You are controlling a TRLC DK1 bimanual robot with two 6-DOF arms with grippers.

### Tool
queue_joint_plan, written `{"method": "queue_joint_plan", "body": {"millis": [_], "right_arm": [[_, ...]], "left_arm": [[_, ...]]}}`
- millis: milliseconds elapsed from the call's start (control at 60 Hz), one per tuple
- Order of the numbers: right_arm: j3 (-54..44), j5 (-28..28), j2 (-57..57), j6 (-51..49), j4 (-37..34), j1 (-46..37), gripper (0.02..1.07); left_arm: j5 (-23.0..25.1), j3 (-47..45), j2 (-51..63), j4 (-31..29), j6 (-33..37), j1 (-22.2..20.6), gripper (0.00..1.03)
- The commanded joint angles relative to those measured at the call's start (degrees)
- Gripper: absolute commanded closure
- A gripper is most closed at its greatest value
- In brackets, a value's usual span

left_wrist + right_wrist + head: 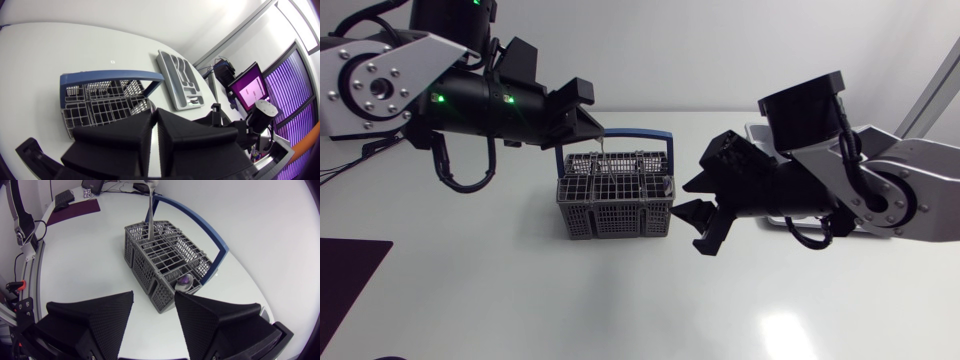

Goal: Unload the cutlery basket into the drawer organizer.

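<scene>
Has the grey drawer organizer flat on the table well right of the blue-handled cutlery basket, partly under the right arm. Holds a silver utensil upright in the basket, left gripper pinched narrow on it from above, with a small shiny piece in the basket's end compartment. Poises the right gripper spread wide just beside the basket's right end.

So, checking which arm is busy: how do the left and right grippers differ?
The left gripper hangs above the basket, shut on a silver utensil standing in it; the right gripper is open, empty, beside the basket. Both are matte black.
</scene>
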Motion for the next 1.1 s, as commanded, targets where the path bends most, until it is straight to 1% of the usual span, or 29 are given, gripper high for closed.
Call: {"method": "queue_joint_plan", "body": {"millis": [0,117,250,283,300,383,600,667,833,867,1000,1083], "right_arm": [[0.6,-0.5,-2.0,1.3,0.1,0.5,0.46],[0.6,-3.1,-3.4,1.7,-0.4,0.4,0.46],[0.5,-8.8,-5.0,2.4,-1.5,-0.8,0.46],[0.5,-10.2,-5.3,2.6,-1.9,-1.1,0.46],[0.5,-11.0,-5.6,2.7,-2.2,-1.3,0.46],[0.5,-14.3,-6.3,2.9,-2.9,-2.3,0.46],[1.7,-19.5,-6.5,3.3,-5.4,-3.4,0.46],[2.1,-20.5,-6.6,3.3,-6.0,-3.3,0.46],[2.8,-20.9,-6.2,4.1,-5.9,-2.6,0.47],[3.0,-20.9,-5.9,4.1,-5.9,-2.3,0.49],[3.1,-20.9,-4.9,4.3,-5.2,-1.5,0.61],[3.0,-20.9,-4.6,4.3,-5.2,-1.5,0.63]], "left_arm": [[1.8,-1.8,-2.2,-1.0,-1.6,-1.7,0.98],[4.0,-2.0,-3.2,-2.3,-2.2,-3.2,0.98],[6.5,-1.8,-3.3,-3.5,-3.4,-5.3,0.98],[7.3,-1.7,-3.3,-3.5,-3.8,-5.6,0.97],[7.5,-1.6,-3.2,-3.6,-4.2,-6.1,0.95],[8.4,-1.3,-2.9,-3.7,-5.2,-7.5,0.95],[9.4,-0.1,-1.6,-3.7,-7.1,-10.9,0.95],[9.4,0.4,-1.1,-3.7,-7.6,-11.4,0.95],[9.4,1.2,0.2,-3.8,-8.7,-13.8,0.95],[9.4,1.4,0.4,-3.8,-8.9,-13.9,0.95],[9.4,2.1,1.0,-3.7,-9.4,-14.4,0.95],[9.3,2.4,1.1,-3.7,-9.6,-14.4,0.95]]}}
